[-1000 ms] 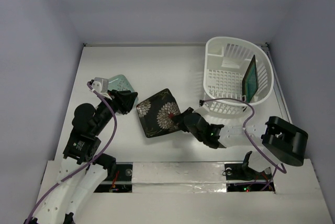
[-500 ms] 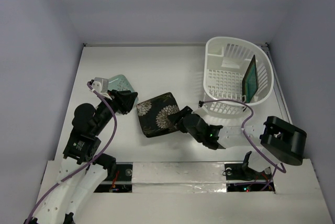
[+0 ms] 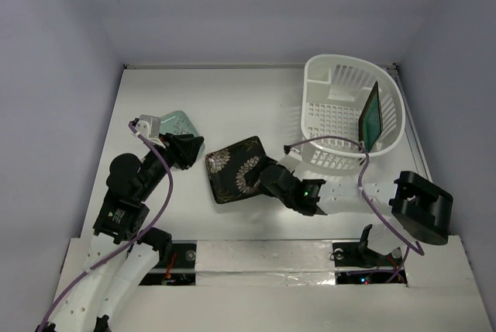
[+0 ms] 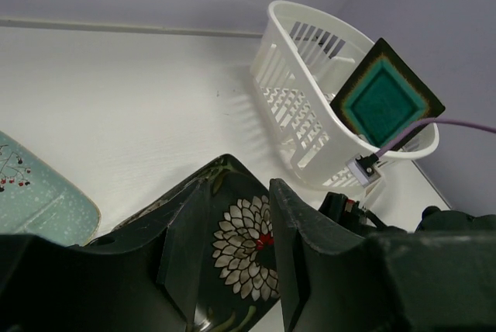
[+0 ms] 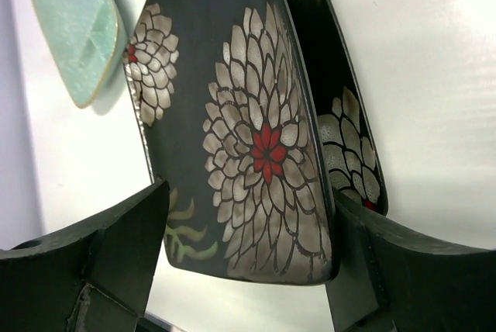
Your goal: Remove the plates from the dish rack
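While gripped in right tool [image 5: 248,202] | flowered plate [image 5: 232,76] — seemingly over second plate [image 5: 350,142]

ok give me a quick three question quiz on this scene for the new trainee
1. True or false: the dish rack holds no plates.
2. Which plate sits between the fingers of the right tool? a) the pale dotted one b) the dark flower plate c) the one with the brown rim
3. Which arm's tool is closest to the mint plate?

Key
1. False: the teal-centred plate stands on edge in it.
2. b
3. The left tool, which is open and holds nothing.
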Motion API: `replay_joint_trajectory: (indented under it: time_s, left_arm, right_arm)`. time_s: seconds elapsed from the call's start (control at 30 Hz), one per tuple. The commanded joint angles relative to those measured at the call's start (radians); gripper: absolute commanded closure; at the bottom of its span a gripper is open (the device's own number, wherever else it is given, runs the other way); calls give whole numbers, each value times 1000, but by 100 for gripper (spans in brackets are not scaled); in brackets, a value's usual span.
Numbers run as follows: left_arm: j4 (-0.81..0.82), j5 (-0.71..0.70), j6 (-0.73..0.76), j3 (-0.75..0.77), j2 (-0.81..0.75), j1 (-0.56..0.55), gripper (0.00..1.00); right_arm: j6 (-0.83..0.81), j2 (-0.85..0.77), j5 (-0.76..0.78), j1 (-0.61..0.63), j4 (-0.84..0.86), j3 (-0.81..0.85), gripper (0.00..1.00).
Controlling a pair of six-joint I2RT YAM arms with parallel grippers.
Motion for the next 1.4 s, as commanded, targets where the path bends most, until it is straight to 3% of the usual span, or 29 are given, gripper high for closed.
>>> replay_joint_trajectory:
  time_s: [0.0,0.23,0.5,0.73,0.83,0.93,0.97,1.03,1.2,1.33,1.37]
  left_arm:
    - [40,14,0,37,-14,5,66]
    - [37,11,0,37,-24,-4,66]
    - [34,5,0,37,-33,-22,66]
    - [34,5,-2,37,-41,-22,66]
    - [33,5,-2,37,-45,-22,66]
    - [36,8,0,37,-44,-22,66]
    - [36,8,-2,37,-45,-22,66]
    - [37,10,-2,37,-48,-32,66]
    - [36,10,0,34,-64,-32,66]
    - [33,27,-5,29,-76,-50,66]
    - [33,30,-8,31,-85,-59,66]
  right_arm:
    - [-146,24,35,8,-107,158,22]
    - [-258,173,55,26,-471,329,26]
    - [-271,184,101,26,-589,374,26]
    - [-290,130,144,26,-738,409,16]
    - [-280,75,204,26,-828,430,27]
    - [-213,-28,362,26,-989,464,66]
    - [-192,-52,408,26,-1038,504,86]
    - [-165,-92,526,-25,-1179,553,99]
    - [-261,-230,630,-232,-1254,633,100]
    - [-633,-408,524,-456,-939,553,100]
    - [-666,-440,491,-504,-898,538,82]
